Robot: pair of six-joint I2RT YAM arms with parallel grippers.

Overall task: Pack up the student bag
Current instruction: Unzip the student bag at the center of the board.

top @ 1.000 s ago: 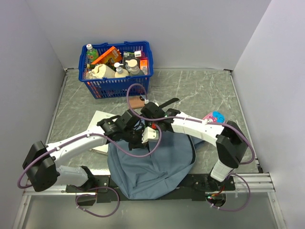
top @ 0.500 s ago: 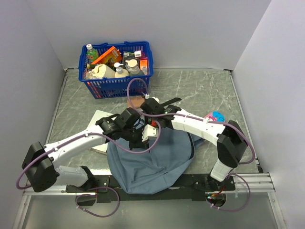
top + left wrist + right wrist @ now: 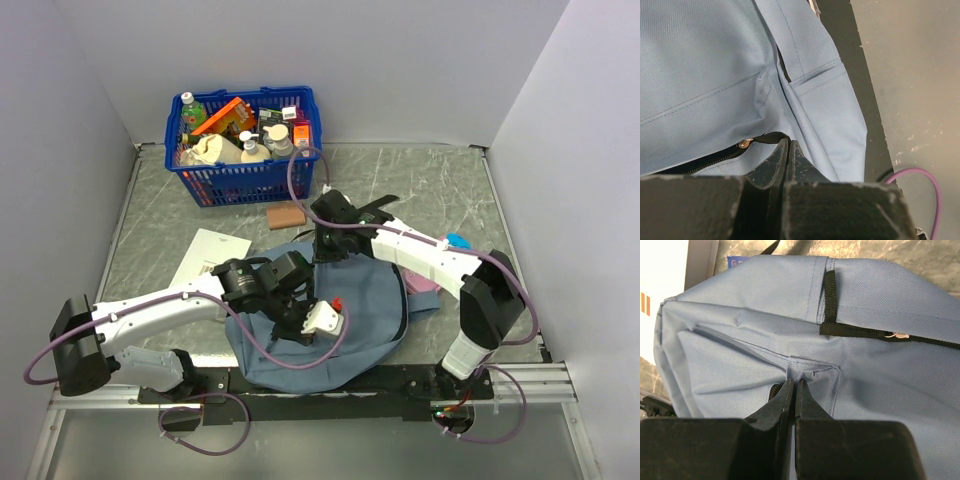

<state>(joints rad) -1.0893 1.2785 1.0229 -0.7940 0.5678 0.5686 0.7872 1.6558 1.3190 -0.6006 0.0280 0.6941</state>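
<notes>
At the far left of the marble-patterned table (image 3: pixel 430 190) stands a blue plastic basket (image 3: pixel 240 182) crammed with bottles and packets, and nearer, to the left of centre, lies a white sheet (image 3: pixel 212 257), flat on the tabletop. Just in front of the basket's right part sits a small brown block (image 3: pixel 285 215). The student bag (image 3: pixel 365 300) lies slumped in the middle of the near half of the table, its near edge hanging over the black mounting rail between the two arm bases. The left arm reaches in from the near left, and the left gripper (image 3: pixel 788 146) is down on the left part of the bag. Its jaws are pressed together on the black pull tab (image 3: pixel 771 138) at the end of the dark zipper (image 3: pixel 705 162), with no gap showing between the fingers. The right arm bends in from the near right, and the right gripper (image 3: pixel 793 385) is at the far edge of the bag. Its jaws are pinched tight on a fold of the grey-blue fabric just beside a zipper end, near a black webbing strap (image 3: pixel 829 295) sewn across the panel. A pink pencil case (image 3: pixel 425 282) lies against the bag's right side.
</notes>
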